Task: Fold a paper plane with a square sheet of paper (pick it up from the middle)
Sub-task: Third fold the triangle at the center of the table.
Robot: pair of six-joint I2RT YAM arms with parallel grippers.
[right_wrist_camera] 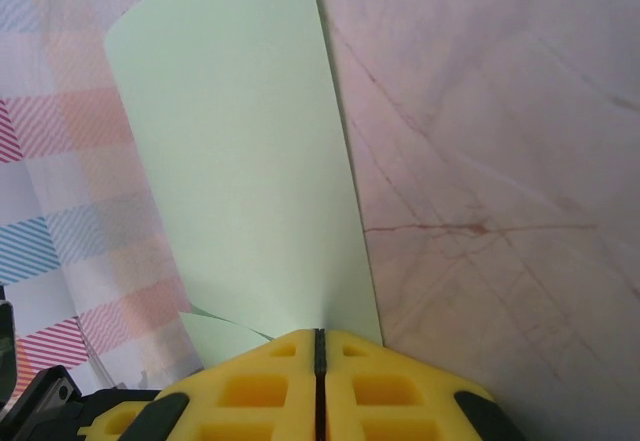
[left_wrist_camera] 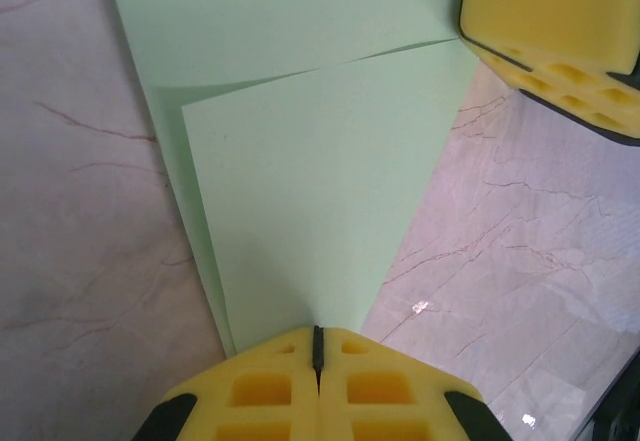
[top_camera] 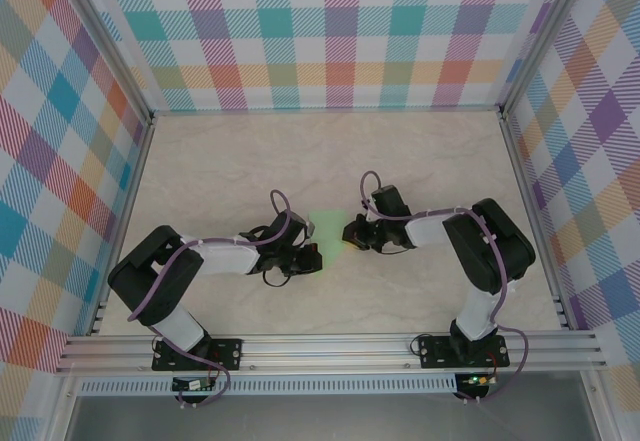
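Paper sheet (top_camera: 326, 229), pale green, held over marble table (top_camera: 230, 161), partly folded over itself. My left tool (left_wrist_camera: 318, 339) clamped on 1 edge; my right tool (right_wrist_camera: 318, 339) clamped on opposite end.

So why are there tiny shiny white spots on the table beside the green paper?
Left wrist view: those are glare, light bouncing off the glossy table, while the green paper looks matte and sharp. Right wrist view: the checked wall looks pale and blurry, out of focus. Top external view: the light is even and the shadows are soft.
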